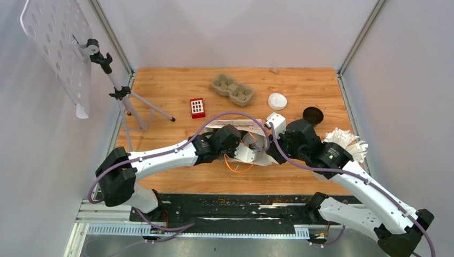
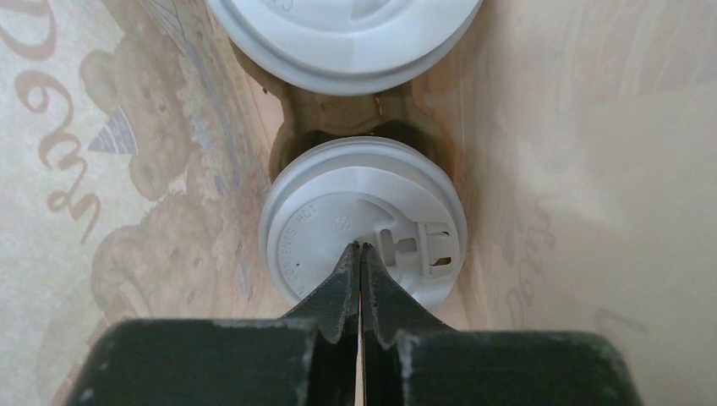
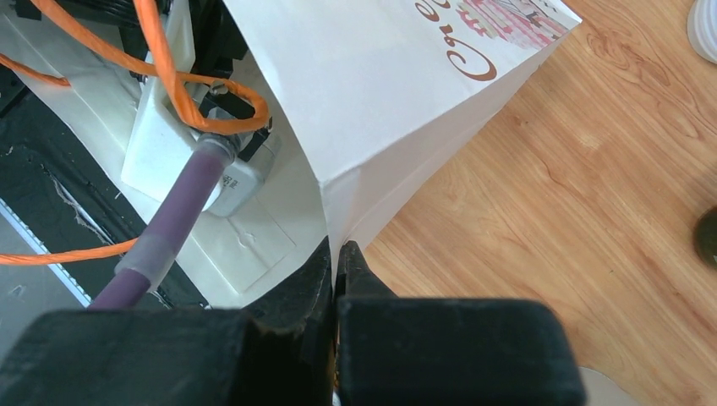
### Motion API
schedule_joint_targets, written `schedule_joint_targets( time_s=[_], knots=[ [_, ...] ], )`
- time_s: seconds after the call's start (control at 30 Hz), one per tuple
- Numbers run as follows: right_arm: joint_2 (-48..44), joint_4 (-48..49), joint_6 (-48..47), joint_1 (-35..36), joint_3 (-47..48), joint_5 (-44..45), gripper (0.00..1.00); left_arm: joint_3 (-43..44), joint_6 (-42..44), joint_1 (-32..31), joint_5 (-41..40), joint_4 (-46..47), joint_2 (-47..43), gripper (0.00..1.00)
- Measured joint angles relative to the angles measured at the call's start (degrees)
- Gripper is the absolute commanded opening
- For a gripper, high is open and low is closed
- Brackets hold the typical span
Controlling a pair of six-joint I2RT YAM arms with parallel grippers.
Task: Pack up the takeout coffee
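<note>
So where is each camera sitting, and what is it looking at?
Top external: high above and behind the arms, looking down at the table; the left arm and right arm show.
Left wrist: inside the paper bag, facing the near takeout cup and the far takeout cup; the shut left gripper shows.
Right wrist: at the bag's mouth, looking along its side; the right gripper shows, shut on the bag's edge.
Shared: all three see the paper bag.
</note>
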Motion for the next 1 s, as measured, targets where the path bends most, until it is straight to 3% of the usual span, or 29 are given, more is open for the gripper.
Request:
schedule_joint_targets(
  time_s=[0.33,0.73,1.0],
  knots=[
    [0.48,0.07,-0.02,0.0,0.0,-0.09,0.0,0.26,0.28,0.68,0.28,-0.35,-0.09,0.0],
    [1.11,0.13,-0.44,0.0,0.0,-0.09,0.0,4.63,-0.09,0.83,9.55,-0.28,-1.57,0.0],
    [1.68,0.46,-0.63,0.0,0.0,-0.11,0.0,4.61,1.31,0.83,8.13,0.59,-0.17,0.0]
  ],
)
